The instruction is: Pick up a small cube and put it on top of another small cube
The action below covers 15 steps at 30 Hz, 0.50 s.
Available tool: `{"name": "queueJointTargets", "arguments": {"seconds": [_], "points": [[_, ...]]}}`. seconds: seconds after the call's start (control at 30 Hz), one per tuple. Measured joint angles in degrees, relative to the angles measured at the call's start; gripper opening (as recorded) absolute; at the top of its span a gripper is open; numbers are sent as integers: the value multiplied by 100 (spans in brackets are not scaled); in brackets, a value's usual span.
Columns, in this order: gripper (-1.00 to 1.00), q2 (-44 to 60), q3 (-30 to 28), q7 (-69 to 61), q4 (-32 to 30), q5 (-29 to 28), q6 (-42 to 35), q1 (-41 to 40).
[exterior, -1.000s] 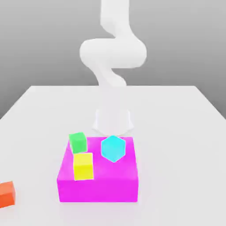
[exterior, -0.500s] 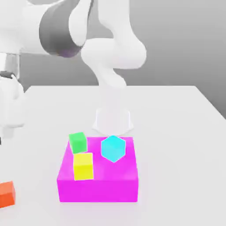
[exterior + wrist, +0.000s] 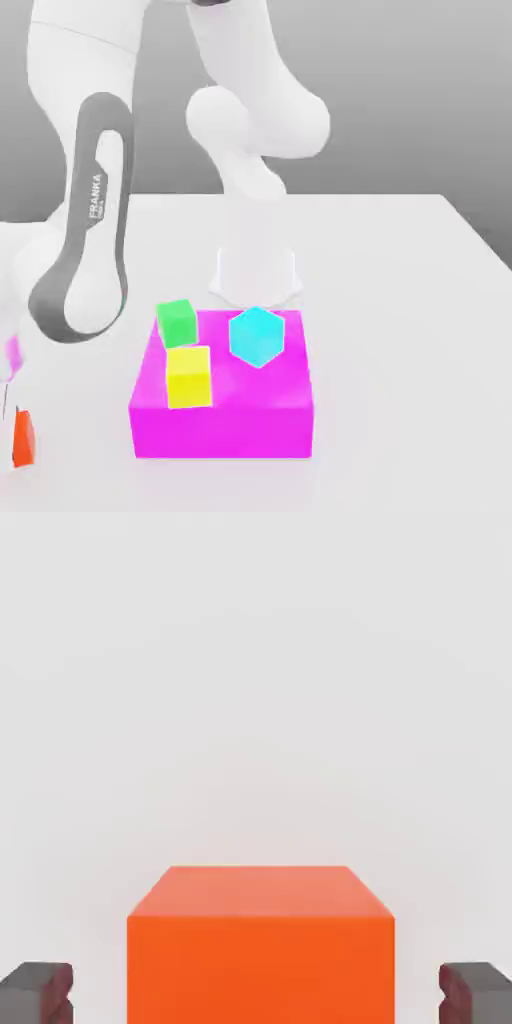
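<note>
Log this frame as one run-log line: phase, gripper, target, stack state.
phase: at pick | gripper: fingers either side of orange-red cube, gaps showing | cube: on table | green cube, yellow cube: on magenta block | stacking: not done

Item I log: small cube (image 3: 260,947), plain orange-red, matte, unmarked faces, crisp edges. It sits flat and square on the white worktop (image 3: 256,692), one face toward the hand camera. I see it between the two dark fingertips (image 3: 36,992) of the end effector (image 3: 258,994), a gap showing on each side.
</note>
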Motion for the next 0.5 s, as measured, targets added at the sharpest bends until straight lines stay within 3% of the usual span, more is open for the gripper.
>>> {"name": "queueJointTargets", "arguments": {"seconds": [0.17, 0.3, 0.5], "points": [[-100, -110, -44, 42, -27, -52, -84, 30], [-100, -877, -264, 231, -231, -414, -633, 231], [-100, -2146, 71, -561, -951, -951, -1135, 622]]}}
